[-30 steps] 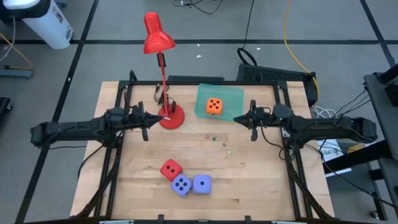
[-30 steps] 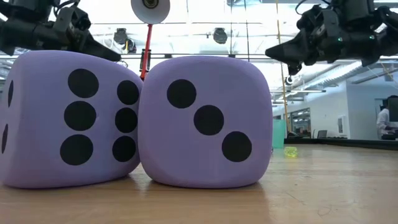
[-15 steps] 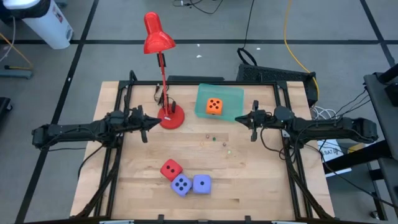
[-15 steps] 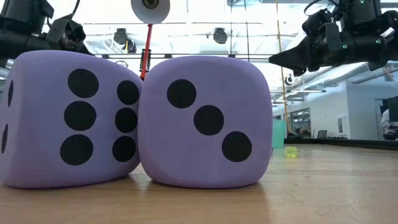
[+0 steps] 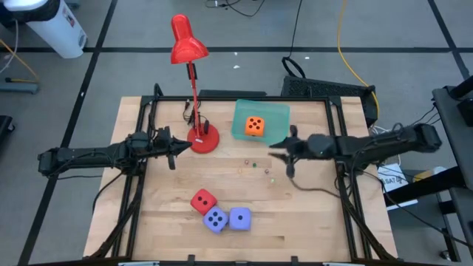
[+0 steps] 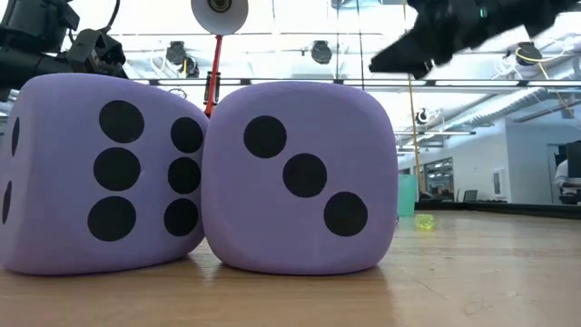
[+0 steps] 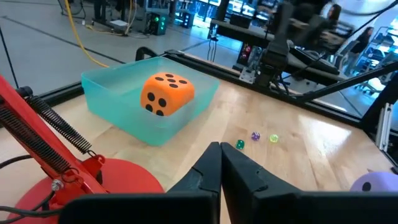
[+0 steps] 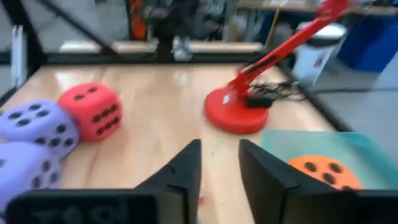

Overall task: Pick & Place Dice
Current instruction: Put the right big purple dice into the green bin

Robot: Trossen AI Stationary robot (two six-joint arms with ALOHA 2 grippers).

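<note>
An orange die [image 5: 255, 125] [image 7: 166, 93] sits in a teal tray [image 5: 277, 114] at the table's far side. A red die [image 5: 203, 201] [image 8: 90, 111] and two purple dice [image 5: 215, 219] [image 5: 239, 218] rest together on the table near its near edge. The purple pair fills the low view [image 6: 109, 173] [image 6: 300, 177]. My left gripper [image 5: 179, 148] [image 7: 221, 155] hovers shut beside the red lamp's base [image 5: 203, 139]. My right gripper [image 5: 275, 154] [image 8: 219, 152] hovers open over the table's middle, near the tray's near right corner, pointing toward the left.
A red desk lamp stands at the far left, its base [image 7: 106, 180] [image 8: 239, 112] close to my left gripper. A few tiny coloured dice [image 5: 253, 164] [image 7: 239, 144] lie mid-table. A black frame [image 5: 148, 118] rims the table. Bare wood lies between the tray and the big dice.
My right gripper has swung from the table's right side toward the left and slightly nearer, now past the tray's near corner; it blurs in the low view. My left gripper has sunk a little. The dice have stayed put.
</note>
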